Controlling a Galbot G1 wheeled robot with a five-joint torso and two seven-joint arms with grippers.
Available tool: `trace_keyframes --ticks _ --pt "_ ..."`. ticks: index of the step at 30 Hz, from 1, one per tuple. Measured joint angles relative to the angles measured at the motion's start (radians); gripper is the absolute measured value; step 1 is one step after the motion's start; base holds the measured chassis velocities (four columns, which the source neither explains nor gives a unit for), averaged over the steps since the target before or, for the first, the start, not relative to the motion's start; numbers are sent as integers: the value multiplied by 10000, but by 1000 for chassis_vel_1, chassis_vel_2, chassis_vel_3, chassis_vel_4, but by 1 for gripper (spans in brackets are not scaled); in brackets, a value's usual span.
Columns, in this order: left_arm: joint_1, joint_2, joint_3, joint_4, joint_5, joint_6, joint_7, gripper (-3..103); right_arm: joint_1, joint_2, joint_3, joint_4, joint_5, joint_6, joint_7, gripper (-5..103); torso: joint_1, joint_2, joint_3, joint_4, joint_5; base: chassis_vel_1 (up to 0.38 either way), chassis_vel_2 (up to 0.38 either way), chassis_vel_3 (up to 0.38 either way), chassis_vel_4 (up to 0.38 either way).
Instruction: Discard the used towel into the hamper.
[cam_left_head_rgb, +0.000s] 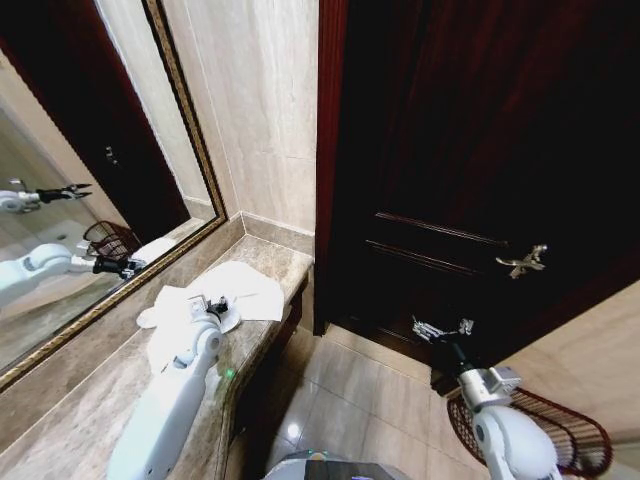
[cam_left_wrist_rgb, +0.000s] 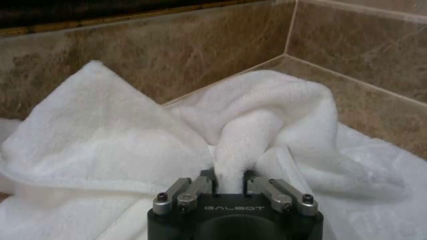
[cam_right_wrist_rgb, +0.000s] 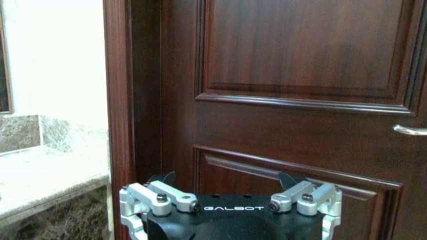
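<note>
I have the left gripper (cam_left_head_rgb: 217, 306) down on the white towel (cam_left_head_rgb: 240, 290), which lies crumpled on the marble bench (cam_left_head_rgb: 90, 400) close to the corner where the gilt-framed mirror (cam_left_head_rgb: 60, 180) meets the tiled wall; in the left wrist view the left gripper (cam_left_wrist_rgb: 231, 182) has its fingers (cam_left_wrist_rgb: 200, 184) clamped on a raised fold of the towel (cam_left_wrist_rgb: 267, 120), the pinched cloth standing up between them while the rest spreads over the bench (cam_left_wrist_rgb: 373, 95); my right gripper (cam_left_head_rgb: 443, 328) hangs off the bench, out in front of the dark wooden door (cam_left_head_rgb: 480, 130) and below its lever handle (cam_left_head_rgb: 524, 260), with its fingers apart and nothing between them; the right wrist view shows the right gripper (cam_right_wrist_rgb: 227, 179) facing the door (cam_right_wrist_rgb: 300, 100) panels; the hamper (cam_left_head_rgb: 560, 432), reddish-brown and ribbed, stands on the floor (cam_left_head_rgb: 340, 400) beside the door, just behind my right arm.
</note>
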Motion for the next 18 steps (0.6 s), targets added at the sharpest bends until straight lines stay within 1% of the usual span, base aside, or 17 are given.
trace_keyframes --ticks 1,2,4,5,6,7,8,9,10,12,13,15,16,17,18 --pt "9 -18 15 -36 60 -174 29 19 0 -10 24 4 0 6 12 100 0 -1 0 0 -3 0 0 0 0" --pt "9 -18 15 -36 60 -174 29 19 0 -10 24 4 0 6 12 100 0 -1 0 0 -3 0 0 0 0" --pt "74 -54 18 -196 428 -788 185 11 0 -21 55 31 8 7 45 100 1 -2 1 -1 -6 0 0 0 0" --pt "121 -71 7 -308 709 -1237 329 11 0 -20 57 44 9 10 49 100 1 -2 1 0 -4 0 0 0 0" --pt "190 -79 -24 -436 1023 -1724 519 8 -3 -14 56 56 9 13 54 100 1 -2 1 -1 -4 0 0 0 0" --pt "190 -79 -24 -436 1023 -1724 519 8 -3 -14 56 56 9 13 54 100 1 -2 1 -1 -4 0 0 0 0" --pt "331 -80 -105 -662 1457 -2393 866 7 -7 -3 41 59 6 15 56 100 1 -3 1 -1 -4 0 0 0 0" --pt "485 -66 -234 -937 1835 -2922 1200 7 4 17 22 55 -14 30 56 100 0 -2 1 0 -4 0 0 0 0" --pt "485 -66 -234 -937 1835 -2922 1200 7 4 17 22 55 -14 30 56 100 0 -2 1 0 -4 0 0 0 0" --pt "792 -34 -521 -1551 2341 -3762 1759 7 44 74 -7 47 -35 62 64 100 0 -2 1 0 -4 0 0 0 0" --pt "792 -34 -521 -1551 2341 -3762 1759 7 44 74 -7 47 -35 62 64 100 0 -2 1 0 -4 0 0 0 0" --pt "1150 -21 -824 -2311 2776 -4541 2255 7 51 131 -8 108 -48 160 128 100 1 -3 1 0 -4 0 0 0 0" --pt "1230 -21 -877 -2477 2855 -4676 2361 7 51 139 -4 126 -50 174 141 100 1 -3 1 0 -4 0 0 0 0" --pt "1230 -21 -877 -2477 2855 -4676 2361 7 51 139 -4 126 -50 174 141 100 1 -3 1 0 -4 0 0 0 0" --pt "1591 -27 -1071 -3238 3105 -5114 2811 7 27 190 36 270 -47 243 221 100 0 -2 0 0 -2 0 0 0 0"
